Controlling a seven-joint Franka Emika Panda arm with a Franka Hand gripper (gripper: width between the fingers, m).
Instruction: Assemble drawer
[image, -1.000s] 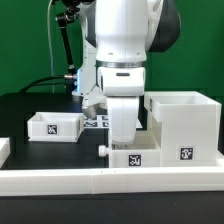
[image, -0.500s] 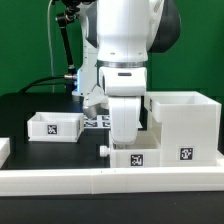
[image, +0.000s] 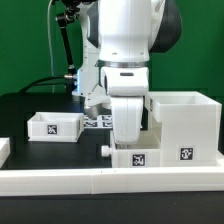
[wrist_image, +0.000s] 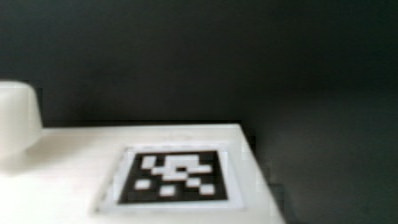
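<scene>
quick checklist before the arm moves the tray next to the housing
1. Gripper down at the near tray: ok.
2. Grip on that tray: cannot tell, the fingers are hidden.
3. Near tray in the housing: not ok, it is only partly in, still sticking out on the exterior view's left of it, behind the rail.
4. Housing upright: ok.
5. Second tray apart from the arm: ok, it lies further to the exterior view's left.
6. Tag in the wrist view: ok, though blurred.
</scene>
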